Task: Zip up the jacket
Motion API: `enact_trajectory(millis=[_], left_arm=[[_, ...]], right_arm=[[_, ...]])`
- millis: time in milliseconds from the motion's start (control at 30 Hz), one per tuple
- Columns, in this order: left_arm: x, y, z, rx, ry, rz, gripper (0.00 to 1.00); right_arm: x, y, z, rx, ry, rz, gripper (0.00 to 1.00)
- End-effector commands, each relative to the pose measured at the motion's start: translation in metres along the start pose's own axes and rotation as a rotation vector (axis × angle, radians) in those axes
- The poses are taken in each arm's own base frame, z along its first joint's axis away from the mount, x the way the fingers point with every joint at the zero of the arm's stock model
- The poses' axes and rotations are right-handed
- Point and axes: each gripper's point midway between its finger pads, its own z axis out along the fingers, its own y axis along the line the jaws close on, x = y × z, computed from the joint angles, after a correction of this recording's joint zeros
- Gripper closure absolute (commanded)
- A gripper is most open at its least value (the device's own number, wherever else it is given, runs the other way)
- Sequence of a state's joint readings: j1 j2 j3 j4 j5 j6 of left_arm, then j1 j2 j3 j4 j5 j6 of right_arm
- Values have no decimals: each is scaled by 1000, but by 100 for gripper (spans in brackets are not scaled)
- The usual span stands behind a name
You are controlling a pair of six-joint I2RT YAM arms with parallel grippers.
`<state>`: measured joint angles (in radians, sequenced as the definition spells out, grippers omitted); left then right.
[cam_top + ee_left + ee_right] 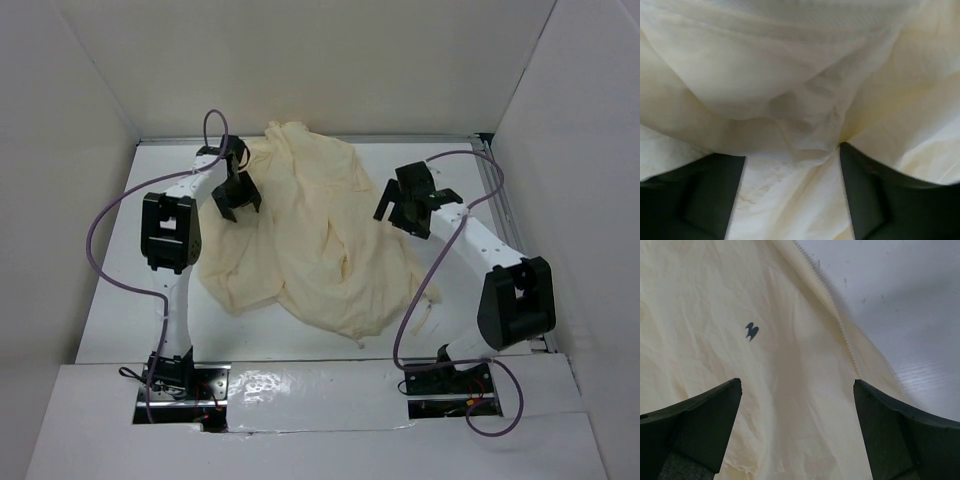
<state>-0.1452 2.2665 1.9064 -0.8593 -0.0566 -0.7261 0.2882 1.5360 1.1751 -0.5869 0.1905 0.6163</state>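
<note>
Your white table [110, 300] carries the jacket [310, 240]: thin cream-yellow cloth, crumpled mid-table between both arms. The left gripper [237, 200] sits at its left edge, jaws wide, soft folds bunched between them, nothing pinched. The right gripper [405, 205] hangs spread wide over smoother fabric, empty. Fine zipper teeth [832, 300] line one edge, and there is a tiny dark spot [751, 331].

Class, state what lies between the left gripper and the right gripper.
The crumpled jacket lies between the left gripper and the right gripper, clearest in the top view.
</note>
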Motion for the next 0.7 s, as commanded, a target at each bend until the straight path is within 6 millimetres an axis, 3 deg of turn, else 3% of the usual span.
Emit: enact_trajectory(millis=[0, 33, 100, 133, 200, 233, 333, 367, 400, 433, 500, 533, 567, 600, 633, 667], left_arm=[[-13, 0, -8, -30, -24, -64, 23], [-13, 0, -8, -33, -25, -63, 43], [-19, -5, -13, -11, -39, -55, 63], [-19, -6, -17, -7, -39, -56, 81], [-21, -6, -30, 6, -55, -53, 96], [-25, -9, -45, 31, -82, -49, 100], [-23, -7, -64, 54, -107, -35, 100], [-26, -7, -84, 74, -140, -35, 100], [-22, -5, -90, 68, -141, -28, 100], [-25, -6, -114, 100, -177, -22, 100], [-16, -8, -135, 115, -204, 0, 100], [-15, -10, -167, 150, -272, 16, 100], [-9, -12, -180, 167, -302, 50, 100], [13, -16, -180, 176, -287, 97, 100], [22, -24, -209, 255, -336, 127, 100], [54, -27, -200, 272, -291, 204, 100]], right_arm=[[-7, -7, -14, 17, -62, 21, 0], [-3, -11, -13, 28, -55, 19, 0], [-1, -13, -14, 26, -57, 17, 0], [2, -15, -13, 33, -51, 18, 0], [3, -17, -13, 36, -51, 19, 0], [5, -18, -13, 39, -49, 20, 0], [7, -18, -13, 32, -49, 25, 0], [8, -18, -15, 27, -49, 26, 0], [8, -17, -16, 24, -51, 27, 0], [10, -18, -16, 22, -48, 26, 0], [10, -17, -21, 13, -59, 34, 0], [12, -17, -21, 10, -59, 37, 0], [11, -17, -25, 0, -67, 44, 0], [12, -16, -26, -2, -65, 47, 0], [11, -16, -29, -13, -74, 52, 0], [14, -14, -30, -22, -66, 48, 0]])
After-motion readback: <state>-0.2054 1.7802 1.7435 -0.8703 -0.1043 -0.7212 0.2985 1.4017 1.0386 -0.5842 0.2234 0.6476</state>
